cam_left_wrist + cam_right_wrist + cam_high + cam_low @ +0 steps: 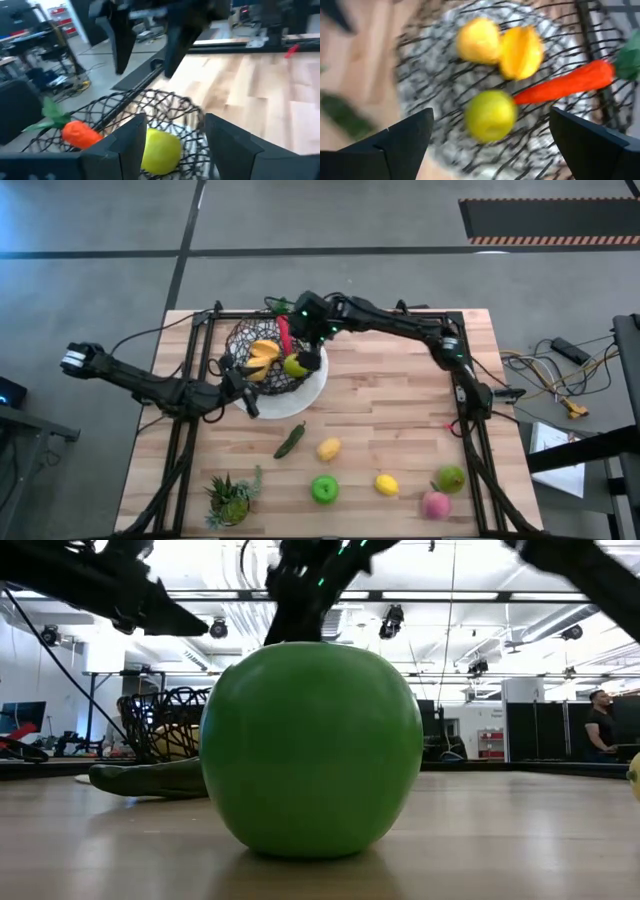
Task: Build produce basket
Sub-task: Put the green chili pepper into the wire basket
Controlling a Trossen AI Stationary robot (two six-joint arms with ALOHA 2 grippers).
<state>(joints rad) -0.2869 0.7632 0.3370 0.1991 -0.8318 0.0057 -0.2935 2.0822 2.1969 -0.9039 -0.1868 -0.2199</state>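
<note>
Directly beneath the right gripper (pixel 490 142), fingers spread wide and empty: yellow-green fruit (pixel 490 115) lying in the wire basket (pixel 262 358), touching the carrot (pixel 565 81). Left gripper (pixel 172 145) also gaped, empty, just beside the basket's rim. Risk judged: descending fingers snagging mesh, tipping basket off the white plate (pixel 310 392), spilling produce.

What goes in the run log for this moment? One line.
right gripper open above dark wire-mesh basket | yellow-green fruit inside | left gripper open beside basket
</note>
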